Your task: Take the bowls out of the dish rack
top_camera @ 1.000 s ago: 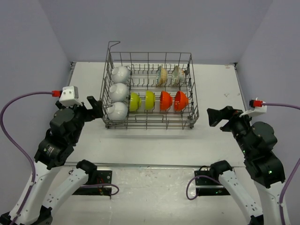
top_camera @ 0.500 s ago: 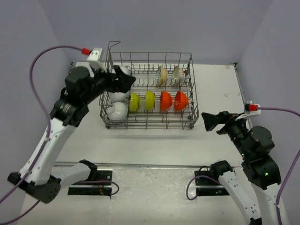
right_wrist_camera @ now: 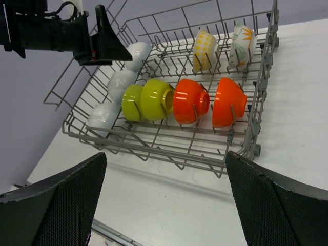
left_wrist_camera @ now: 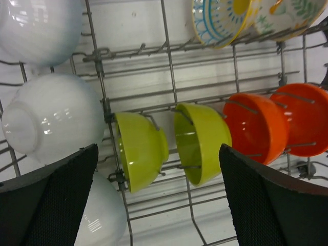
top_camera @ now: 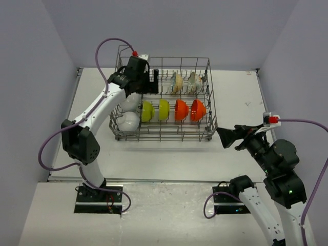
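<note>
Hovering over rack (top_camera: pixel 164 134) at 11 o'clock with left end effector (top_camera: pixel 152 82) released; off rack's 4 o'clock with right end effector (top_camera: pixel 228 137) released. All bowls (top_camera: pixel 181 109) in rack, toward tabletop's (top_camera: pixel 154 156) 12 o'clock.

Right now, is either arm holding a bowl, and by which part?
Nothing is held. The left gripper is open above the dish rack; the right gripper is open beside it.

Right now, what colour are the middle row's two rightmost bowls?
Orange bowls; clearest in the right wrist view.
</note>
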Tool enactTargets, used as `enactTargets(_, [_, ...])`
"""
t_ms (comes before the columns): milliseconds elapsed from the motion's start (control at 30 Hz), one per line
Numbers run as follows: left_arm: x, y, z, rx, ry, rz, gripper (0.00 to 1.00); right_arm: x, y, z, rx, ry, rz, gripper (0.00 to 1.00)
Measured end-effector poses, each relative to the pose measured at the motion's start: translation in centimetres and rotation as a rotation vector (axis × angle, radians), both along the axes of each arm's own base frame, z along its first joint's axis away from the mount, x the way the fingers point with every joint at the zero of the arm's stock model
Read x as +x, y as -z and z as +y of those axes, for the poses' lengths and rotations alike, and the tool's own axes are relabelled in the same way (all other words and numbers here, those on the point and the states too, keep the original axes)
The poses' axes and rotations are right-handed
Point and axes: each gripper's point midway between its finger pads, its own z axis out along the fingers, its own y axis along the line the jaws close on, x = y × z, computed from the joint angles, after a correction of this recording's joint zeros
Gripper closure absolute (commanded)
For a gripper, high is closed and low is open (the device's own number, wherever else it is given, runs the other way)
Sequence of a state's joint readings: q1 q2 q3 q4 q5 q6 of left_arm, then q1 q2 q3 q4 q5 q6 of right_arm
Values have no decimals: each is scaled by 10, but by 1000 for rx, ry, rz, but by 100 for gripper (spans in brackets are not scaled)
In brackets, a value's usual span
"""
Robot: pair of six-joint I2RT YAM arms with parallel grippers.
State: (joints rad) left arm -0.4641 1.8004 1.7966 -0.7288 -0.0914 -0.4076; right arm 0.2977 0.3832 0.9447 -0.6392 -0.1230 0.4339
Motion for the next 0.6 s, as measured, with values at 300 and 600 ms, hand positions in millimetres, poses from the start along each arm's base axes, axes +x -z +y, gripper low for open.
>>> enactTargets(300, [-24, 60, 52, -50, -34, 158, 14, -3, 7, 7, 0, -41, 16, 1])
enactTargets(600, [-32, 76, 31, -162, 45, 193, 31, -4, 7, 9, 2, -57, 17, 1])
